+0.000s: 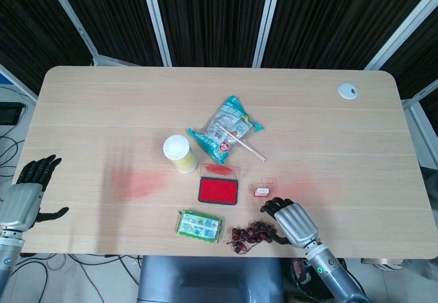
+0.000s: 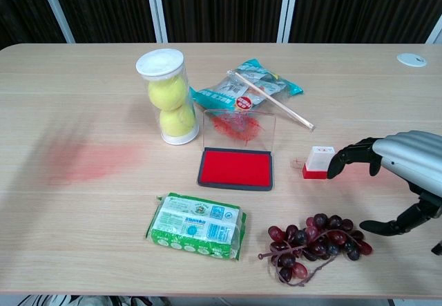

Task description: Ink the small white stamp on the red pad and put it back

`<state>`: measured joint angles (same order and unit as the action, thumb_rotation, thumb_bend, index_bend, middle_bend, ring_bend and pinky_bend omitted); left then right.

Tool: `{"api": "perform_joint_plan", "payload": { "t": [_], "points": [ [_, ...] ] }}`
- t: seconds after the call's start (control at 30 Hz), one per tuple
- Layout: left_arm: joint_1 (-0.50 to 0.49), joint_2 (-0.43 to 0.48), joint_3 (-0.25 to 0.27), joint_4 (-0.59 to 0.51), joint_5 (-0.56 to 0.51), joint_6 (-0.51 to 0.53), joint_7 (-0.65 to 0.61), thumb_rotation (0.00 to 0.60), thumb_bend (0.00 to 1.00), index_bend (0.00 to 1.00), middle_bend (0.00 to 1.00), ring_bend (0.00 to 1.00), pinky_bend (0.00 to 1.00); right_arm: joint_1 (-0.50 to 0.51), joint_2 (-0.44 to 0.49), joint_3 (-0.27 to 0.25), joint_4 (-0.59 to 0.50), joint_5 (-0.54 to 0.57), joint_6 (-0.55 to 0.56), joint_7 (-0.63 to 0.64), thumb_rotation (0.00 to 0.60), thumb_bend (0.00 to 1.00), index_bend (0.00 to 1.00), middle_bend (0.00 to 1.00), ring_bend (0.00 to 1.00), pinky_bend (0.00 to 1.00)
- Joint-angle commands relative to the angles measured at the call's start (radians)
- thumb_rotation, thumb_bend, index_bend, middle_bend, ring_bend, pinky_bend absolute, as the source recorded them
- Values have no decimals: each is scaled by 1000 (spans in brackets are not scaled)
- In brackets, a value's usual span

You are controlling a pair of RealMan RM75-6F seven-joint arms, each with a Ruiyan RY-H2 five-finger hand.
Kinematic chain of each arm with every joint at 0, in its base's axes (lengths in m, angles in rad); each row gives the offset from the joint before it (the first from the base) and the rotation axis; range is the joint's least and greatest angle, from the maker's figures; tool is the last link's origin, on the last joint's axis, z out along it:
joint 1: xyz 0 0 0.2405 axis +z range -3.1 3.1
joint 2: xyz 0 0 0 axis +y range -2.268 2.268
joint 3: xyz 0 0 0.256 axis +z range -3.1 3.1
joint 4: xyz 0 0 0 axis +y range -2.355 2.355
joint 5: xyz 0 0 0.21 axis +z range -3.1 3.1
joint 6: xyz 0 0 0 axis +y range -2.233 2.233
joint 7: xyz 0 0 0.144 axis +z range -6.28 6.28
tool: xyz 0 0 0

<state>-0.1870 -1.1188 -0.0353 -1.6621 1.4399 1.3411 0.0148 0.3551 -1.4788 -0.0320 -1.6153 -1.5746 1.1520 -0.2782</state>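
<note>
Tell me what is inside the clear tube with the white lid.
The clear tube holds two yellow balls, stacked one above the other. The white lid hides the top of the upper ball; nothing else shows inside.

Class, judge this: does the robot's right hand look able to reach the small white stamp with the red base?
Probably yes. The right hand hangs open just beside the small white stamp with the red base, and nothing lies between them; the bunch of dark red grapes sits nearer the table's front edge.

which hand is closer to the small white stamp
Right. The right hand is open just beside the small white stamp, fingertips nearly at it; the left hand hangs off the table's far left edge.
</note>
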Motion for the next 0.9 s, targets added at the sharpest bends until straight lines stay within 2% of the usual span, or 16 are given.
{"api": "perform_joint_plan", "payload": {
  "t": [0.03,0.5,0.9],
  "points": [
    [-1,-1,-1,1,0,0,-1,600,35,0,0,0,0,0,0,1,-1,1,2,-1,600,288,345,316,256,385],
    [0,0,1,0,1,0,3,600,35,0,0,0,0,2,7,1,-6,10,3,-7,600,285,334,242,226,355],
    [0,0,1,0,2,0,0,600,35,1,0,0,0,3,11,2,-17,26,-2,-19,600,285,334,239,223,351]
  ]
}}
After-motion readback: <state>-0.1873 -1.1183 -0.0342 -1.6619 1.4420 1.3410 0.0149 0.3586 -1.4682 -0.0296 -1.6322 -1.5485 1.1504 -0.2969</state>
